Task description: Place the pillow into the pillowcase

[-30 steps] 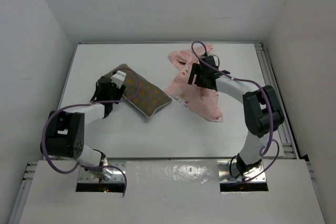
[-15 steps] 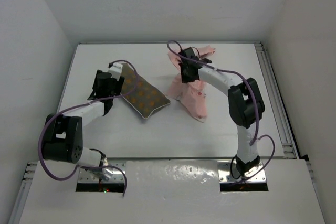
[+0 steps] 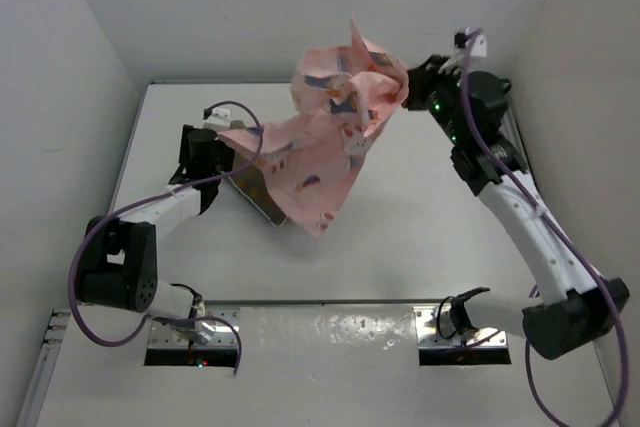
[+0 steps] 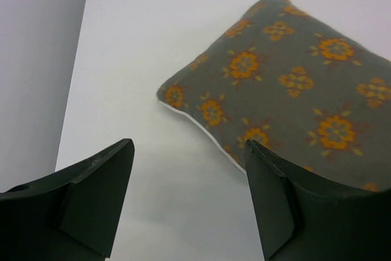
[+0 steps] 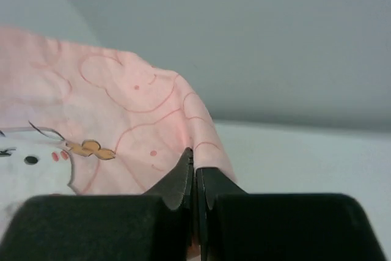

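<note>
The pillowcase (image 3: 322,157) carries printed artwork only: pale outlined bunnies, a small white cartoon figure with an orange bow (seen close up in the right wrist view) and scattered blue patches on the pink cloth. The pillow (image 4: 293,84) bears a grid of orange flower-like dots on olive-brown fabric, with a pale piped edge.

The right end effector (image 5: 194,166) is clenched, its two dark fingers pressed together on a fold of the pillowcase. It holds the cloth up in the air at the far right of the scene, and the fabric hangs in a crumpled sheet that slopes down to the left. From above, the lower part of the sheet hides most of the pillow; whether the two touch cannot be told.

The left end effector (image 4: 188,151) is released, jaws standing wide apart and holding nothing. It sits low over the white counter (image 3: 420,227) just near of the pillow's corner, apart from it. The pillow lies flat on the left half of the counter.
</note>
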